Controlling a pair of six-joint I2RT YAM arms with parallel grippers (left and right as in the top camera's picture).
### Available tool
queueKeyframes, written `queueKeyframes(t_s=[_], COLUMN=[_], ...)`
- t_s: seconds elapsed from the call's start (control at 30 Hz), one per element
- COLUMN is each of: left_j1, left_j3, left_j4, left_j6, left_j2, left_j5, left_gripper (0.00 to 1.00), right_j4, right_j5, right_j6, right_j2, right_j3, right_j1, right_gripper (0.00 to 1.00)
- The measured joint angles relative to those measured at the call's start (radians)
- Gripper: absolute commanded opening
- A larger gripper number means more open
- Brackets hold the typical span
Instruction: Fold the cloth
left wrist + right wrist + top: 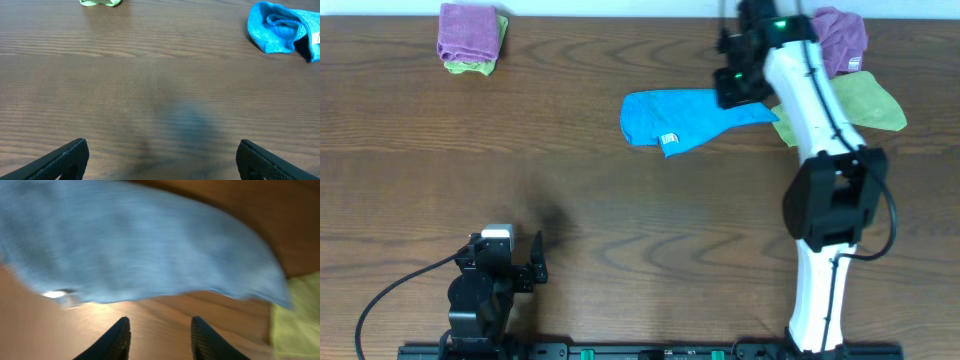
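The sky-blue terry cloth [685,117] lies crumpled in a rough wedge on the brown wooden table [620,210], toward the far right, with its small white label [669,140] at the near edge. The white right arm [810,110] reaches from its base at the near edge far across the table. The right hand [160,335] hangs over the cloth's right end. Its wrist view is blurred, yet the two dark fingers [117,340] stand moderately apart with only bare table between them, holding nothing. The black left arm [480,290] sits folded by the near left edge. The left hand [160,167] is low over the table, spread wide and empty. A lime-green cloth [870,100] lies just beside the blue one's right end, and a purple cloth [840,38] lies beyond it.
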Motion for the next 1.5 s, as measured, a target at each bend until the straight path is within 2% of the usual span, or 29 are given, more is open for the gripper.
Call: queueKeyframes(t_s=[0.07, 0.13, 0.17, 0.43, 0.57, 0.63, 0.87, 1.03, 1.17, 1.27, 1.4, 1.5], left_j1=[0.0, 0.0, 0.0, 0.0, 0.0, 0.0, 0.0, 0.0, 0.0, 0.0, 0.0, 0.0], left_j3=[0.0, 0.0, 0.0, 0.0, 0.0, 0.0, 0.0, 0.0, 0.0, 0.0, 0.0, 0.0], left_j4=[0.0, 0.0, 0.0, 0.0, 0.0, 0.0, 0.0, 0.0, 0.0, 0.0, 0.0, 0.0], left_j6=[0.0, 0.0, 0.0, 0.0, 0.0, 0.0, 0.0, 0.0, 0.0, 0.0, 0.0, 0.0], left_j2=[0.0, 0.0, 0.0, 0.0, 0.0, 0.0, 0.0, 0.0, 0.0, 0.0, 0.0, 0.0], left_j5=[0.0, 0.0, 0.0, 0.0, 0.0, 0.0, 0.0, 0.0, 0.0, 0.0, 0.0, 0.0], left_gripper=[0.95, 0.95, 0.95, 0.95, 0.95, 0.96, 0.95, 0.96, 0.96, 0.95, 0.95, 0.95], right_j4=[-0.001, 0.002, 0.007, 0.062, 0.089, 0.096, 0.146, 0.247, 0.303, 0.322, 0.325, 0.328], right_j5=[-0.005, 0.006, 0.015, 0.063, 0.139, 0.154, 0.144, 0.163, 0.229, 0.282, 0.335, 0.356], right_j6=[-0.055, -0.108, -0.126, -0.204, -0.214, -0.214, -0.214, -0.214, -0.21, -0.205, -0.201, -0.185], right_j2=[0.0, 0.0, 0.0, 0.0, 0.0, 0.0, 0.0, 0.0, 0.0, 0.0, 0.0, 0.0], right_j3=[0.0, 0.0, 0.0, -0.113, -0.206, -0.22, -0.226, -0.265, -0.304, -0.304, -0.304, -0.305], right_j1=[0.063, 0.133, 0.163, 0.241, 0.256, 0.257, 0.27, 0.291, 0.294, 0.293, 0.293, 0.292], right_gripper=[0.49, 0.59, 0.59, 0.59, 0.63, 0.67, 0.72, 0.7, 0.62, 0.51, 0.01, 0.01])
